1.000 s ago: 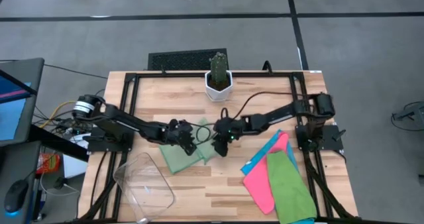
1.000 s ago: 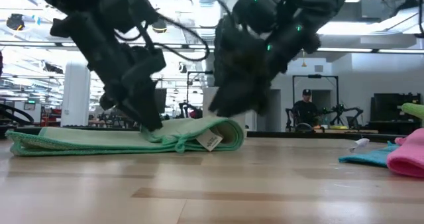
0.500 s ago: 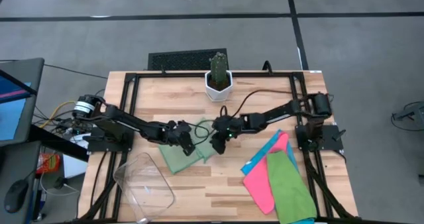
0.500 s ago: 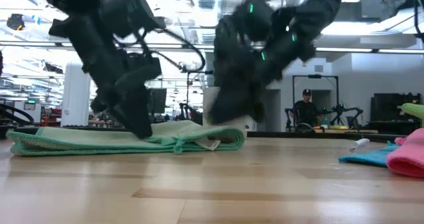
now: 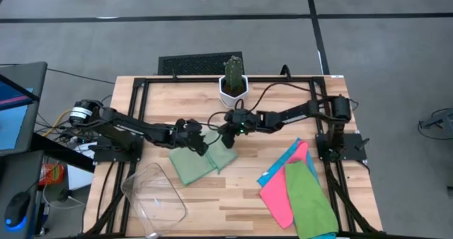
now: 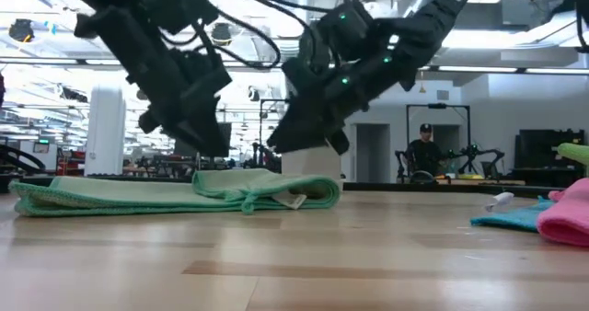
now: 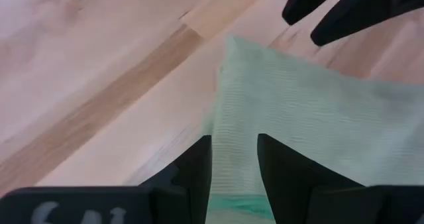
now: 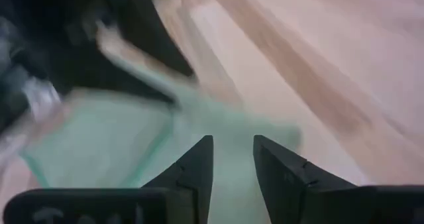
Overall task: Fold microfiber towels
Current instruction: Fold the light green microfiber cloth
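A light green microfiber towel (image 5: pixel 192 166) lies folded flat on the wooden table, its folded end with a white label (image 6: pixel 294 199) toward the right in the low view. My left gripper (image 5: pixel 203 146) hangs just above its far part, clear of it (image 6: pixel 210 149), fingers narrowly open; the cloth (image 7: pixel 318 118) shows past them. My right gripper (image 5: pixel 227 138) hovers over the towel's far right corner (image 6: pixel 278 146), also open and clear of the cloth (image 8: pixel 99 144). More towels, pink, green and blue, lie in a pile (image 5: pixel 294 189) at the near right.
A cactus in a white pot (image 5: pixel 233 90) stands at the far middle, close behind both grippers. A clear plastic bin (image 5: pixel 152 196) sits at the near left. A person (image 6: pixel 425 150) sits far off in the room behind the table.
Both grippers have risen off the green towel. My right gripper has also gone toward the far edge and a little left. The towel's puffed-up folded end has sunk flat onto the table; the rest of the cloth has stayed in place.
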{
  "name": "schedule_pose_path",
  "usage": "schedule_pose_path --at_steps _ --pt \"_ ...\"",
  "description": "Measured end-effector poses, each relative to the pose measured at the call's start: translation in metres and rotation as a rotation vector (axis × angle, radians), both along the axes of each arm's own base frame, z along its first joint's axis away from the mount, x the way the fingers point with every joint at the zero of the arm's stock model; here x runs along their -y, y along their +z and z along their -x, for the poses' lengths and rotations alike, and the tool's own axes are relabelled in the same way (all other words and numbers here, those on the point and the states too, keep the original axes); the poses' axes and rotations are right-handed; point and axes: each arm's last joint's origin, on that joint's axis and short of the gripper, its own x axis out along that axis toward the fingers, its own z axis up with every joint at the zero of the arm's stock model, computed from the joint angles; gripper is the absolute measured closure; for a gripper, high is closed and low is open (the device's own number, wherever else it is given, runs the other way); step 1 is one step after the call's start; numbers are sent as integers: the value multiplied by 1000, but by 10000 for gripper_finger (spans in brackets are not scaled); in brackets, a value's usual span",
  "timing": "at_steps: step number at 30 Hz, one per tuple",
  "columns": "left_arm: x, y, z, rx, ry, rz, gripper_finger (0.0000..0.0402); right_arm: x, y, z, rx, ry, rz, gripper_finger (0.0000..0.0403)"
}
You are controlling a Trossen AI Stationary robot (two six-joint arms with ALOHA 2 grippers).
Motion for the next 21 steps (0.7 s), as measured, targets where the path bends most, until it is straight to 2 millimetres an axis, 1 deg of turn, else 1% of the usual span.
schedule_pose_path --at_steps 2,6,9,11,13,15,17,19,21 --pt "-2 -6 4 -31 6 0 288 4 -4 -4 -4 -4 1 273" --pt "-7 -12 5 -47 20 -3 288 13 -21 -13 -40 -30 3 276" --pt "-10 -19 3 -38 19 7 288 20 -36 -14 -81 -59 -23 276" --pt "-12 -25 6 -68 17 15 288 23 -46 -13 -108 -61 -44 276" --pt "-13 -32 2 -70 7 37 288 26 -48 -14 -109 -57 -68 276" --pt "-14 -39 3 -102 5 49 288 28 -46 -14 -97 -47 -99 276" --pt "-14 -41 1 -104 3 59 288 30 -38 -12 -84 -43 -120 276" --pt "-14 -41 1 -96 0 70 288 29 -20 -12 -36 -36 -114 276" --pt "-12 -37 2 -84 -14 86 288 25 1 -8 12 -18 -92 276"
